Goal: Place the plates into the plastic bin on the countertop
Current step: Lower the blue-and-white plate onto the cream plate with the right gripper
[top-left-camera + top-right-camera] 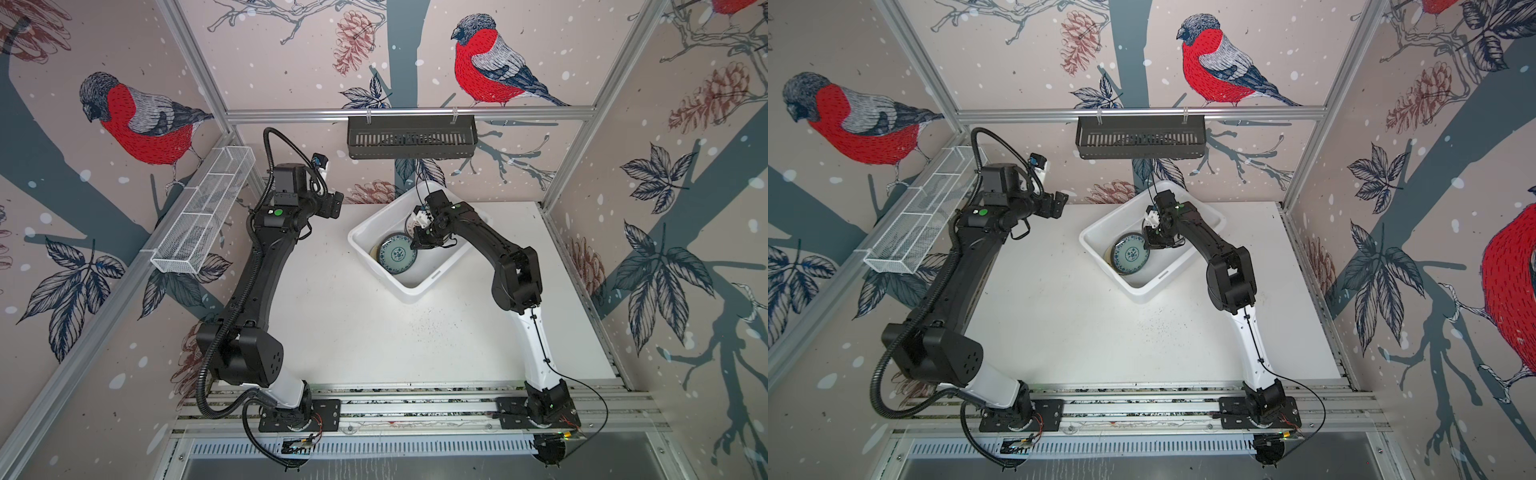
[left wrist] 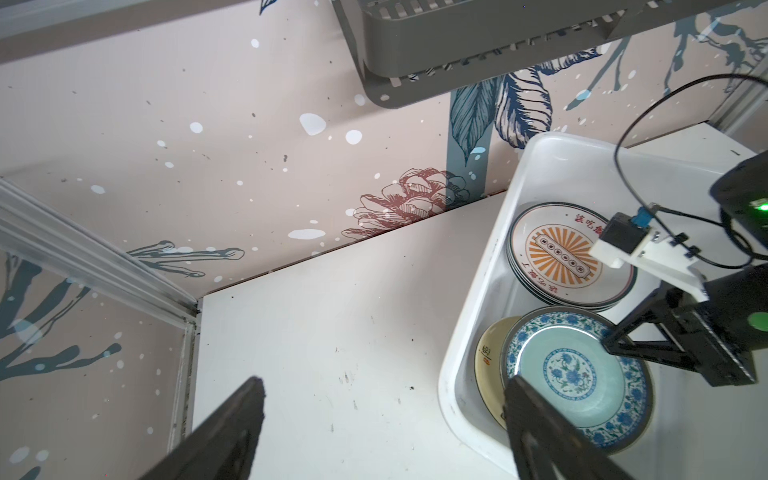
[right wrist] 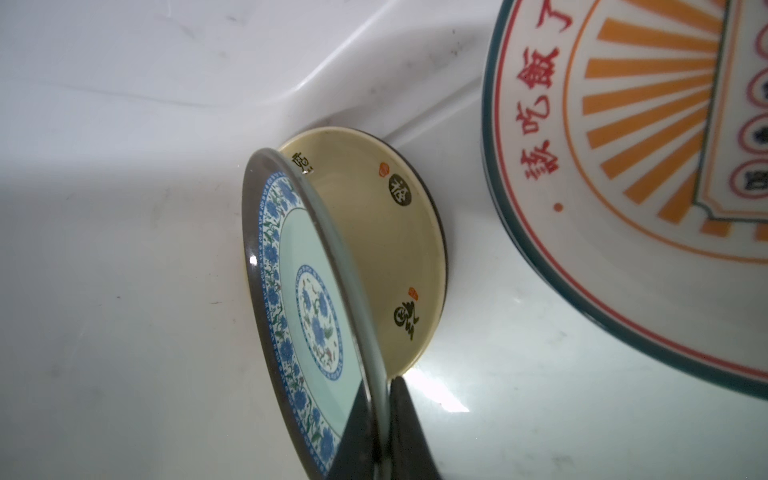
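Right pincer [image 3: 382,399] pinches the rim of the teal plate [image 3: 307,299], tilted over the cream-yellow plate [image 3: 382,237] inside the plastic bin [image 1: 409,291], probably to lay it flat on top; a stack topped by the sunburst plate [image 2: 557,253] sits alongside; left pincer [image 2: 382,382] hangs spread and empty above the tabletop [image 1: 332,332], seemingly out of the way.

The worktop [image 1: 332,324] left of and in front of the plastic bin [image 2: 465,332] lies bare and open. Inside, plates [image 1: 397,253] and the right arm [image 1: 478,232] crowd it; a black rack [image 1: 411,137] hangs above its far corner.
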`<action>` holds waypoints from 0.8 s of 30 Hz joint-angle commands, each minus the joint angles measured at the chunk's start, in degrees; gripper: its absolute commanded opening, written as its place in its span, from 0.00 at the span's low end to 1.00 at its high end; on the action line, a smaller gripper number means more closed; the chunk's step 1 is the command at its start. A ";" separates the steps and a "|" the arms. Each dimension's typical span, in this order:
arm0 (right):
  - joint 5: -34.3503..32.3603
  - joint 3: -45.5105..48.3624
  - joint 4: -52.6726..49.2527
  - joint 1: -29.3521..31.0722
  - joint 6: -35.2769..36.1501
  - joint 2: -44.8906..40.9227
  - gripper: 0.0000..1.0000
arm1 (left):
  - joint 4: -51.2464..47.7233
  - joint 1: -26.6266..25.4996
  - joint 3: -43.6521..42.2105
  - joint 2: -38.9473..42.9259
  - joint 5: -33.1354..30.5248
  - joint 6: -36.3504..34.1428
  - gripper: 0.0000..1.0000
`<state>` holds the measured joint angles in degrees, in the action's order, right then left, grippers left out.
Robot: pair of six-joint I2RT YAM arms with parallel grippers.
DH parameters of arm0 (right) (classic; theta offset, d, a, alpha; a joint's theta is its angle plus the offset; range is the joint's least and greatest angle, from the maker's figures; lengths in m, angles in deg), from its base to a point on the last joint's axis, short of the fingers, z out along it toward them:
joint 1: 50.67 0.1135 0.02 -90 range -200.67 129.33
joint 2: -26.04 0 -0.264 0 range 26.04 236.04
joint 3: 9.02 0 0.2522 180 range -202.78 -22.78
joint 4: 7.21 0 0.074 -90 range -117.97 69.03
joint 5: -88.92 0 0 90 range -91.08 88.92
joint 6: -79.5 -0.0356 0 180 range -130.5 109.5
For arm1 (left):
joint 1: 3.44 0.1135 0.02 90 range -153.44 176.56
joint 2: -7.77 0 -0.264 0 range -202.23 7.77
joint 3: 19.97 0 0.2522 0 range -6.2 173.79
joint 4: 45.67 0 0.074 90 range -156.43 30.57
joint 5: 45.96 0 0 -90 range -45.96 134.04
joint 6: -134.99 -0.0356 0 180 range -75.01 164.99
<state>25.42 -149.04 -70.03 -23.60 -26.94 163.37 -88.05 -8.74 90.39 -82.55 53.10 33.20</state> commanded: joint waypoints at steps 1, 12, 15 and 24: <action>0.73 0.05 2.04 -0.04 -1.56 0.25 0.09 | 0.67 0.03 -0.43 0.17 2.07 0.81 0.89; 2.48 0.57 3.79 -0.30 -3.85 1.80 0.11 | 0.45 0.00 -1.06 -0.12 3.09 1.07 0.89; 2.35 0.75 4.04 -0.31 -3.99 1.75 0.11 | 0.58 0.27 -0.82 -0.29 3.80 0.89 0.89; 2.38 1.71 3.79 -0.13 -3.95 1.73 0.12 | 1.20 0.53 0.00 -0.82 4.90 1.39 0.89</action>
<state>27.02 -147.53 -66.75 -23.81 -31.25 164.88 -88.14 -8.46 90.22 -83.21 56.64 34.05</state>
